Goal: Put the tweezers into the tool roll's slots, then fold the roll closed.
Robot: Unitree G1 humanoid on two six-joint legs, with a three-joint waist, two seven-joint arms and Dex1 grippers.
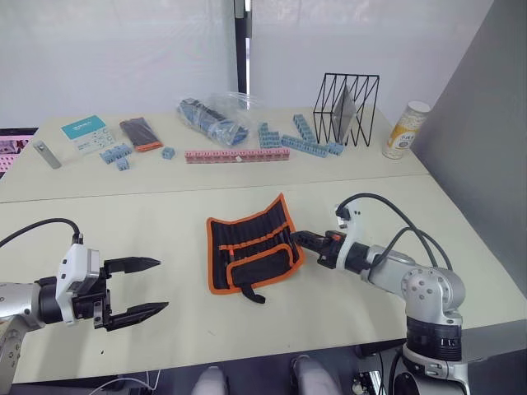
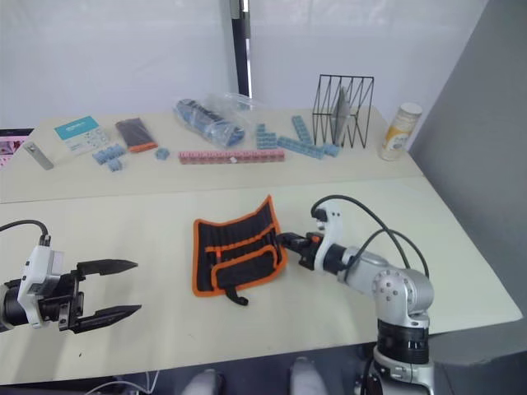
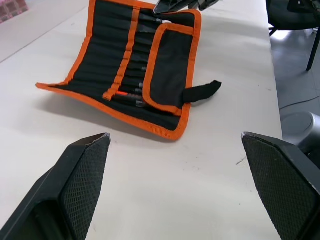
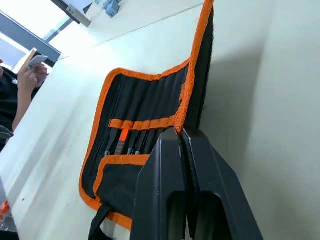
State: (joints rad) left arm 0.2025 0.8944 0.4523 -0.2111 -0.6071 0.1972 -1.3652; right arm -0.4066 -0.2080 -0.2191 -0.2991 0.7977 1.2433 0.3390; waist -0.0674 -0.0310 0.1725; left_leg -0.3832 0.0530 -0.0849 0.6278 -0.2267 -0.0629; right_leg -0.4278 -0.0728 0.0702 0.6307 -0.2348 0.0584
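The left tool (image 1: pixel 136 290) hovered spread wide above the bare counter (image 1: pixel 165 230), well apart from the tool roll (image 1: pixel 251 244). The right tool (image 4: pixel 181 145) pinched the roll's orange edge, apparently to fold it; tweezers (image 3: pixel 134 95) sat in the slots (image 3: pixel 137 65).

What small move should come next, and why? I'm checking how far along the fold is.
Probably the right claw, shut on the tool roll's orange edge, should carry that edge up and over toward the robot's left. The tweezers look already seated in the slots, the bottom flap is folded up, yet the roll lies mostly open. The left claw waits open, apart from it.
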